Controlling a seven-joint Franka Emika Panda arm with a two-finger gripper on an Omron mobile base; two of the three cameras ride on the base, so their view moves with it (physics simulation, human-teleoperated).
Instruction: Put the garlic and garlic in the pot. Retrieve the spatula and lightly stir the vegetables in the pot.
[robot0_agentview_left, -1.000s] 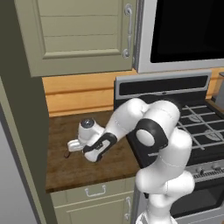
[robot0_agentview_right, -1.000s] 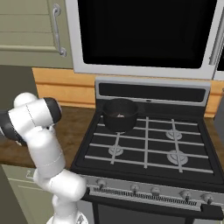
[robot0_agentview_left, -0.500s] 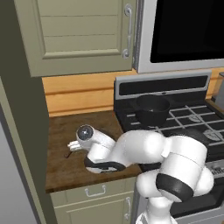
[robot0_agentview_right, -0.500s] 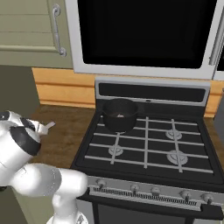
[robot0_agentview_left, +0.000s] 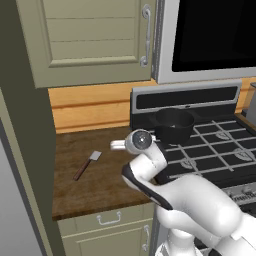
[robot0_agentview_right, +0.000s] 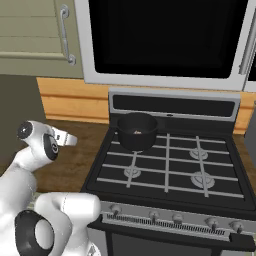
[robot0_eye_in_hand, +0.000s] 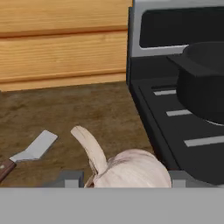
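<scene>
Left base view: the pot stands on the rear left burner of the stove. The spatula lies flat on the wooden counter, well to the left of the pot, blade pointing toward the back wall. The gripper is raised above the counter just left of the pot; its load cannot be made out from this angle. Right base view: something pale lies on the pot's floor, judged to be one garlic bulb, though it is too small to confirm. The hand hangs over the counter, left of the pot and clear of it. Hand view: the fingers are closed on the second garlic bulb, its stalk curling upward, with the pot ahead and to the right and the spatula's blade low on the left. Assessment: one bulb appears delivered; the second is gripped and lifted but not yet over the pot. Its release, collecting the spatula and the stirring remain outstanding.
</scene>
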